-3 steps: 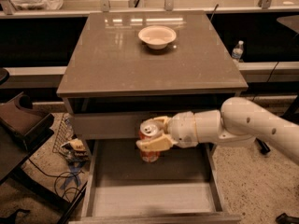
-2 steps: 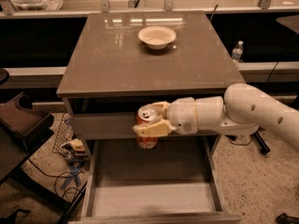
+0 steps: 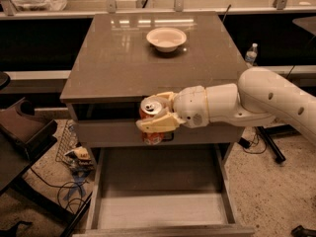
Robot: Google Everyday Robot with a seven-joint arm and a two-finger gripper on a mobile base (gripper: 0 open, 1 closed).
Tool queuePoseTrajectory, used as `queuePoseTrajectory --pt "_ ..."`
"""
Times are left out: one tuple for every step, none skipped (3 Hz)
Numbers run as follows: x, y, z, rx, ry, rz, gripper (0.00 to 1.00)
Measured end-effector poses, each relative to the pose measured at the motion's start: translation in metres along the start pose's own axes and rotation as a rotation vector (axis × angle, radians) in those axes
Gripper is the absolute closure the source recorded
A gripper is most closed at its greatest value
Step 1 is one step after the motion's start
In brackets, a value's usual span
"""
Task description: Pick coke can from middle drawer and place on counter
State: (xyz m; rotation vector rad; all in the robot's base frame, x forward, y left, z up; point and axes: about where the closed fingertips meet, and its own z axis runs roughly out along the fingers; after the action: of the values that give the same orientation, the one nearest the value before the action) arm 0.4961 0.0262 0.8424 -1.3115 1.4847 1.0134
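The coke can (image 3: 149,106) is gripped upright in the claw (image 3: 157,111); the fingers (image 3: 159,125) are closed narrowly against its sides. The can is held in the air before the front edge of the counter (image 3: 118,63), above the back part of the pulled-out middle drawer (image 3: 158,186); neither is touched by it. A pale bowl (image 3: 166,38) is seen near the counter's far edge; a water bottle (image 3: 251,54) is seen beyond the right side.

Tool (image 3: 159,113) clamped around coke can (image 3: 150,105), can upright, just in front of table (image 3: 123,63) front edge, above open middle drawer (image 3: 158,186). White bowl (image 3: 166,37) on table, toward rear.
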Motion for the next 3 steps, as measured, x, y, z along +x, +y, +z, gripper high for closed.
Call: queuePoseTrajectory --pt "-0.005 -0.001 0.001 -0.003 0.004 -0.007 1.00" --pt "-0.018 -0.006 0.004 0.003 0.012 -0.020 1.00" --pt "-0.045 -0.036 0.010 0.046 0.021 -0.023 1.00"
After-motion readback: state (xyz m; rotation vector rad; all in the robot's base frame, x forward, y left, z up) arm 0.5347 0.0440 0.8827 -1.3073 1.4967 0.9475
